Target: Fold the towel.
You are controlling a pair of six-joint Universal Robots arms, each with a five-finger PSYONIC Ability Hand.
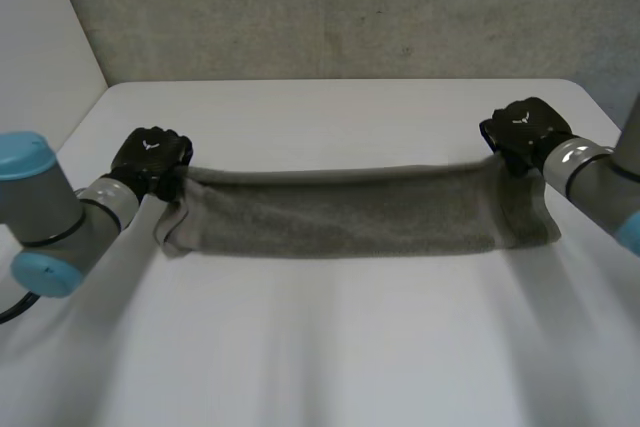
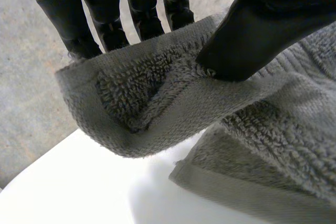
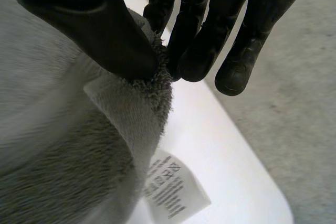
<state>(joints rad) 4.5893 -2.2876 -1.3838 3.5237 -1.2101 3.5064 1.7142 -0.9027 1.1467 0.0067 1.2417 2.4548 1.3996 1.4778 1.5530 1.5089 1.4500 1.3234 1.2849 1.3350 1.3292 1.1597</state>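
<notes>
In the head view the towel's far corners are hidden under the left robot hand and the right robot hand. Print on the care label hanging from the towel is too small to read. Both wrist views cut the towel off.

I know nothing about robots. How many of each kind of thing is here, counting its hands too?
Grey towel: 1
Robot hands: 2, the left robot hand and the right robot hand, each pinching one towel end
White table: 1
White label on the towel: 1
Total: 5
</notes>
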